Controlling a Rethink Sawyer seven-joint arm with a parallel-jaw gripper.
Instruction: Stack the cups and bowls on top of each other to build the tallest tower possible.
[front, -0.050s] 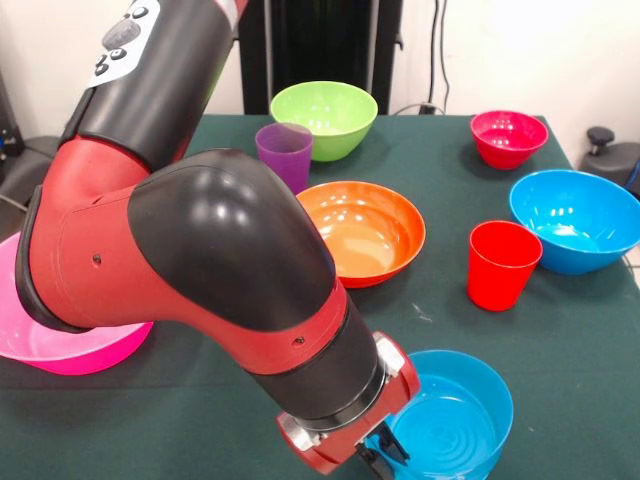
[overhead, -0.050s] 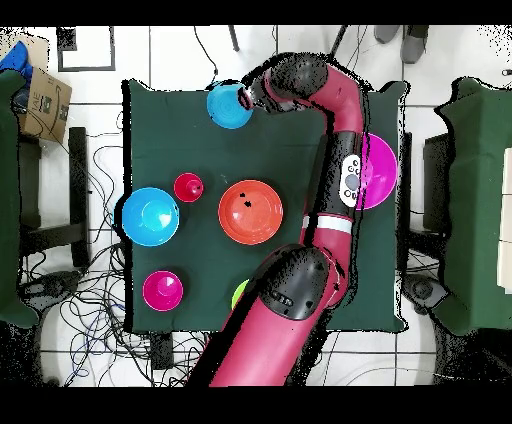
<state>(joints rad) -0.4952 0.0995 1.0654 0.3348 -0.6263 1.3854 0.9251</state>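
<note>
The Sawyer arm was stretched across the green-clothed table, its gripper lowered at the rim of a small blue bowl near the table's edge; in the overhead view the same bowl was seen just beside the wrist. Whether the gripper was clenched on the rim or released could not be told, as it was cut off by the frame in one view and covered by the wrist in the other.

The step in hand was judged to be the picking of this bowl, with no tower yet begun: every piece visible was standing apart. An orange bowl was placed mid-table, with a purple cup and a lime green bowl behind it, a red cup and a large blue bowl to one side, a small magenta bowl beyond, and a large pink bowl partly hidden by the arm.

A firm hold on the thin, glossy rim was thought to be called for still, through a lift and a carry to a base piece.
</note>
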